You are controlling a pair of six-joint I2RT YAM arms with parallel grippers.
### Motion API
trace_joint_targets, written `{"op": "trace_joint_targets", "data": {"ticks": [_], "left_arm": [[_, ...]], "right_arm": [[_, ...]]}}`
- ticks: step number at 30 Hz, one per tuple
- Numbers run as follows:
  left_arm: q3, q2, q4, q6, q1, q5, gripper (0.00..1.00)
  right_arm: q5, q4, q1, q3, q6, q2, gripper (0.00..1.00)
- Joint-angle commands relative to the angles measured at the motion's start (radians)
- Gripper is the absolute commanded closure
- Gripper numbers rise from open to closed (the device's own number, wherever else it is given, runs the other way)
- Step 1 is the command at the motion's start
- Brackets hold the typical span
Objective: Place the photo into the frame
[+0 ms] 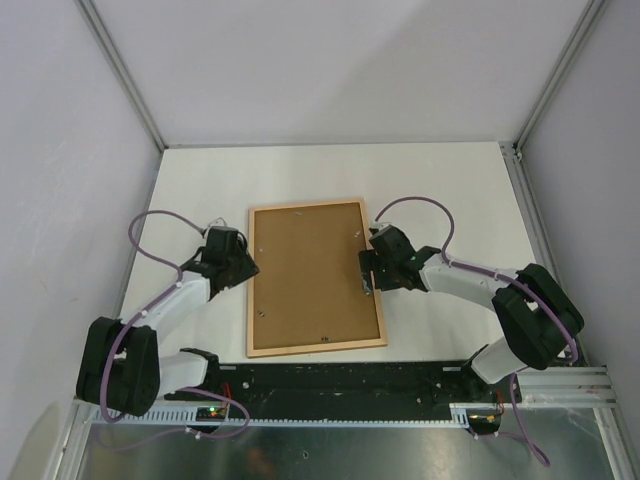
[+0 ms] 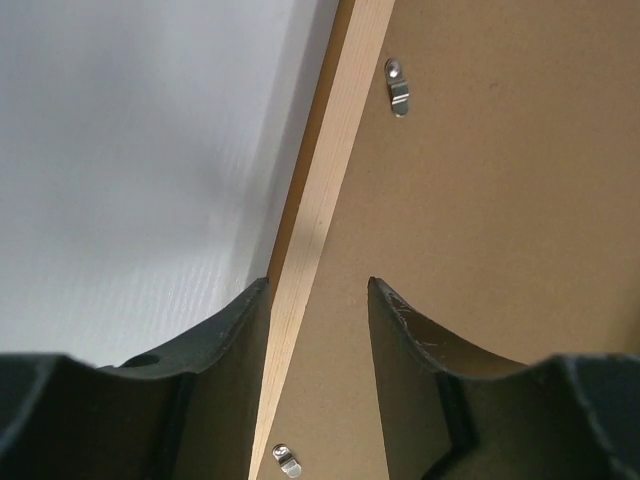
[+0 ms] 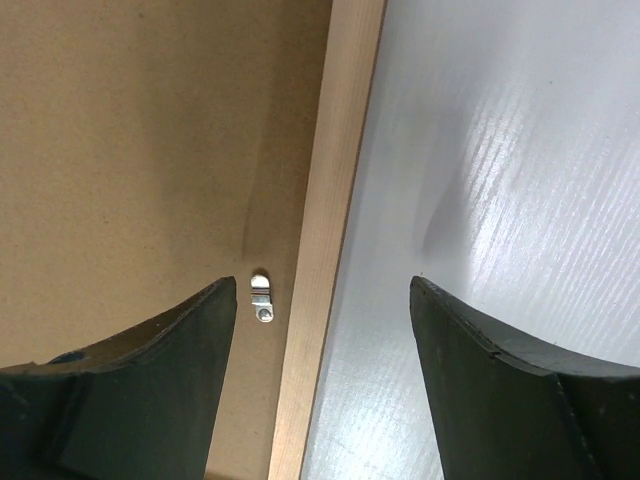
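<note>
The frame (image 1: 316, 347) lies back side up in the middle of the table, with a brown backing board (image 1: 312, 275) filling it. The photo is hidden. My left gripper (image 1: 243, 268) hovers at the frame's left rail (image 2: 320, 190). It is open, one finger outside the rail and one over the board (image 2: 480, 200). My right gripper (image 1: 368, 270) is at the right rail (image 3: 340, 150), open wide and straddling it, with nothing gripped. In the wrist views the left gripper (image 2: 319, 282) and right gripper (image 3: 322, 282) each show the pale wood rail between their fingers.
Small metal turn clips (image 2: 398, 88) (image 3: 261, 298) sit on the backing board just inside the rails. White table surface (image 1: 440, 190) surrounds the frame. Enclosure walls and metal posts (image 1: 515, 152) bound the back corners.
</note>
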Motion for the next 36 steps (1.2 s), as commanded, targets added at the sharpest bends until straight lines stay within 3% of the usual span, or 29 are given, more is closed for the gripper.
{"op": "trace_joint_targets", "data": {"ticks": [1, 21, 36], "left_arm": [[-0.030, -0.025, 0.045, -0.039, -0.020, -0.052, 0.52], [-0.093, -0.001, 0.091, -0.054, -0.022, -0.129, 0.64], [-0.094, 0.009, 0.099, -0.052, -0.022, -0.128, 0.66]], "right_arm": [[0.038, 0.012, 0.007, -0.014, 0.003, -0.005, 0.26], [0.030, 0.063, 0.010, -0.019, -0.001, 0.046, 0.26], [0.081, 0.037, 0.058, -0.031, 0.000, 0.028, 0.30]]}}
